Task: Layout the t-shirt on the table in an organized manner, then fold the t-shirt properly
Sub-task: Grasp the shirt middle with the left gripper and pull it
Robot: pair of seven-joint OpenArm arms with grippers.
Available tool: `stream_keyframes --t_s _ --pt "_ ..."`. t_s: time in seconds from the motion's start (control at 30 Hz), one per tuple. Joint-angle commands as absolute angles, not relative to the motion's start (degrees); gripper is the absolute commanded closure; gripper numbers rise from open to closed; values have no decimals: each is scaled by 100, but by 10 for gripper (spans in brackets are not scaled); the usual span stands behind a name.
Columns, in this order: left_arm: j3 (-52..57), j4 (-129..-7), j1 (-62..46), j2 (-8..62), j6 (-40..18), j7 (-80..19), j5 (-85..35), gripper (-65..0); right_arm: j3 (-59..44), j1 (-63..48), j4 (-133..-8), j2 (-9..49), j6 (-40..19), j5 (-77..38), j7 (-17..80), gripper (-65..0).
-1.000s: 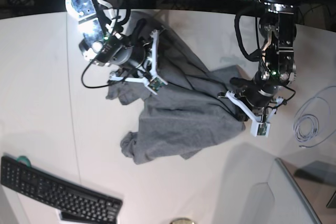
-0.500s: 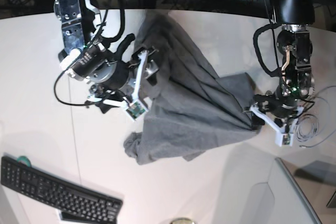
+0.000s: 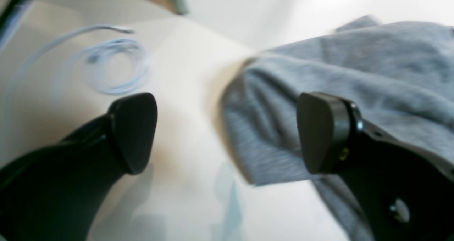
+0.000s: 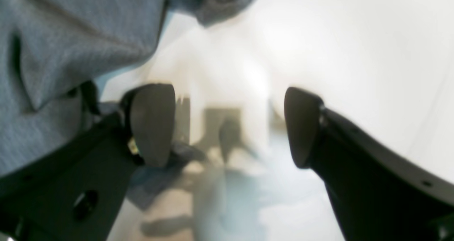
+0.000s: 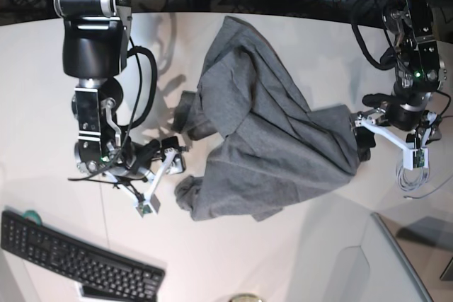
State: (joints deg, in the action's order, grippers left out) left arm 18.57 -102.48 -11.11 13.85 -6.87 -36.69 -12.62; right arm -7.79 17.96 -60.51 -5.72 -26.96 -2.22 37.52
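moved: both grippers let go, arms pulled apart, t-shirt [image 5: 265,139] spread wider
left gripper [image 3: 227,133]: jaws wide, shirt edge between and under them
right gripper [image 4: 227,125]: jaws wide, empty, shirt beside
shirt: rumpled on table [image 5: 42,90]

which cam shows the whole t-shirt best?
Base view: the t-shirt lies bunched on the table, visible edge to edge. Left wrist shows only one corner and some folds; right wrist shows only parts at the left and top.
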Motion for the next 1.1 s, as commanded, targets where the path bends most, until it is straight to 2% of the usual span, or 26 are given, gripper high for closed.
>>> stream_keyframes --t_s 0.0,0.17,0.3,0.43,0.53,0.77,0.97,1.0,1.07 --pt "1552 -10413 -1235 1376 -787 -3600 -1349 -586 -778 2097 -5851 -602 -2730 -453 3486 -453" --pt "338 -10290 -1640 1235 -778 -3574 -1297 -586 -778 2651 -4400 -585 -2703 -778 2853 -452" --pt "13 -9780 -1604 919 -778 -3574 -1288 -586 -787 2782 -3934 -620 -2651 -778 2387 -452" --pt "-277 -9209 -1411 840 -778 -3565 -1288 -586 -760 2914 -3530 -620 -2220 -778 1982 -452" --pt "-453 -8910 -1402 840 -778 -3565 -1288 -586 -760 3020 -3187 -611 -2123 -778 1692 -452" --pt "-409 -8470 -1437 954 -778 -3565 -1226 -586 -760 3064 -3125 -655 -2079 -769 1464 -452" --pt "-400 -8910 -1657 998 -778 -3565 -787 -586 -760 3037 -3037 -708 -1807 -769 1499 -452" --pt "-400 -9077 -1684 998 -778 -3565 -787 -586 -760 3037 -3037 -699 -1807 -769 1508 -446" --pt "-400 -9490 -1798 998 -778 -3565 -787 -586 -752 3020 -3231 -690 -1824 -769 1675 -386"
